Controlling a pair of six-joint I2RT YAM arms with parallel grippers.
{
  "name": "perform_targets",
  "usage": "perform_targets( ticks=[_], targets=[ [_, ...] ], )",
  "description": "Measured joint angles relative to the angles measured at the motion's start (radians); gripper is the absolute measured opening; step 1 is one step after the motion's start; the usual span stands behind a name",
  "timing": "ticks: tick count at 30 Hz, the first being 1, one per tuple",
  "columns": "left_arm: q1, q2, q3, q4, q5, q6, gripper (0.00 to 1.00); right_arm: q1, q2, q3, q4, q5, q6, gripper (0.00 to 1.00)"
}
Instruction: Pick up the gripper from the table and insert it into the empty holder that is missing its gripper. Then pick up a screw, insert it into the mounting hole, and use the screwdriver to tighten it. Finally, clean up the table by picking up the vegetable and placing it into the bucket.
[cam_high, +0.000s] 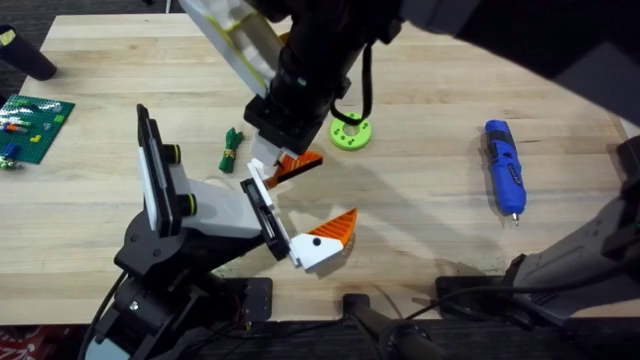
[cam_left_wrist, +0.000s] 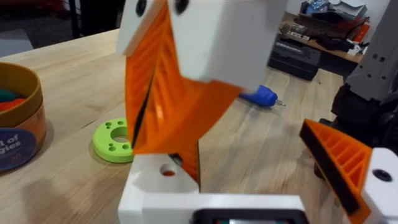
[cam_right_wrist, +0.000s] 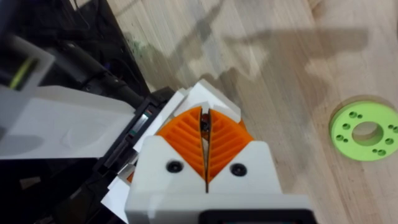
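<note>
- Progress stood past the first step: the gripper was off the table and, by my judgement, already seated in the holder.
- My right jaws were pressed together, orange pads shut on what looked like a small dark screw, with the gripper's orange tip sticking out to one side of them.
- The holder, the black slotted bracket on my left hand, sat directly below the right jaws. The gripper's white end was seated in it.
- My left jaws stood wide apart and gripped nothing. The twin finger, with its black screw dot, was on one side and the other orange finger, without a screw, on the other.
- The mounting hole in the white base, just under the right jaws' pads, looked unfilled. I judged that the screw had been picked up but had yet to be inserted and tightened.
- The screwdriver lay on the table well apart from both jaws, beyond the lime ring as seen from the right jaws, and neither was touching it.
- The vegetable lay on the table just beside the right jaws, on the side away from the ring.
- The bucket stood past the ring from my left jaws, without the vegetable in it, so the clean-up was also left to do.
</note>
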Motion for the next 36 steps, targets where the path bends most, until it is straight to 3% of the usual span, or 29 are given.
perform_targets(
  ticks=[11,26,30,31,36],
  targets=[
    [0.0,0.0,0.0,0.002,0.0,-0.003,0.985,0.0,0.001,0.0,-0.001,0.0,0.0,0.01],
    [0.0,0.0,0.0,0.002,0.0,-0.003,0.985,0.0,-0.102,0.0,-0.001,0.002,0.005,0.01],
    [0.0,0.0,0.0,0.002,0.0,-0.003,0.985,0.0,-0.141,0.0,-0.01,0.002,0.022,0.01],
    [0.0,0.0,0.0,0.002,0.0,-0.003,0.985,0.0,-0.23,-0.011,-0.029,0.008,0.04,0.01],
    [0.0,0.0,0.0,0.002,0.0,-0.003,0.985,0.0,-0.293,-0.076,-0.028,0.033,0.06,0.01]
  ],
)
